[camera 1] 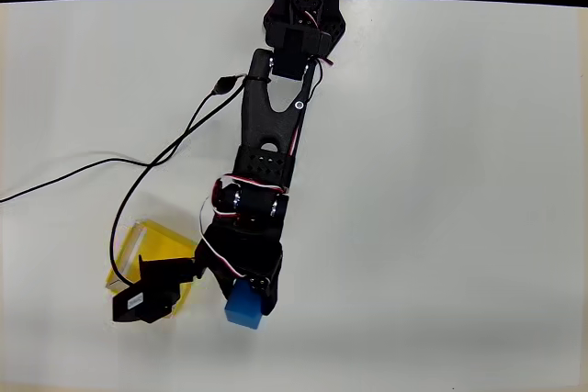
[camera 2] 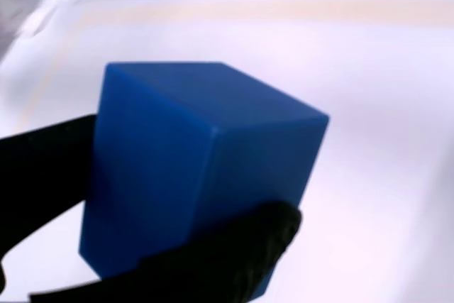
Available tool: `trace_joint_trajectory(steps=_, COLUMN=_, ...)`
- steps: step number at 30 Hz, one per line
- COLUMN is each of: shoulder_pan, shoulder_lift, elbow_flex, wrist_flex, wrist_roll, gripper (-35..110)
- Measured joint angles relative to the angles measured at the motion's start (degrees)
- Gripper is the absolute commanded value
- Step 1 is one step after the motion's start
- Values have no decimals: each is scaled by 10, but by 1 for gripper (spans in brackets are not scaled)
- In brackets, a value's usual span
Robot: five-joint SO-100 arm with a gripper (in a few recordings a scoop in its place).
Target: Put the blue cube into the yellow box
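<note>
From above, the black arm (camera 1: 276, 135) reaches down the white table (camera 1: 459, 181) from its base at the top edge, and right at its tip sits the blue cube (camera 1: 245, 308), poking out just below the gripper (camera 1: 250, 293). The cube is tucked against the black jaw parts, which cover its upper edge in the overhead view. Up close in the wrist view, the blue cube (camera 2: 198, 168) sits large in the middle of the frame, tilted with one corner edge facing us, and black fingers (camera 2: 234, 260) press against it from below right while another dark finger (camera 2: 42, 175) sits against its left face. So the claw is clamped on the cube, gripping it from two sides. It is clear of the tabletop. Over to the left in the overhead view lies the yellow box (camera 1: 156, 245), near the claw but apart from it, its lower part hidden under a black camera mount that sticks out sideways from the wrist. A black cable (camera 1: 138, 181) loops across the table beside the arm.
</note>
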Motion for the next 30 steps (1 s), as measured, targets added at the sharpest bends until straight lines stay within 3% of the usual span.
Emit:
trace_joint_trajectory(steps=12, shoulder_pan=169, shoulder_lift=-51, elbow_flex=-38, wrist_flex=-78, wrist_roll=-63, gripper=9)
trace_joint_trajectory(steps=30, shoulder_pan=185, shoulder_lift=-217, elbow_flex=-142, wrist_flex=-87, wrist_roll=-57, gripper=9)
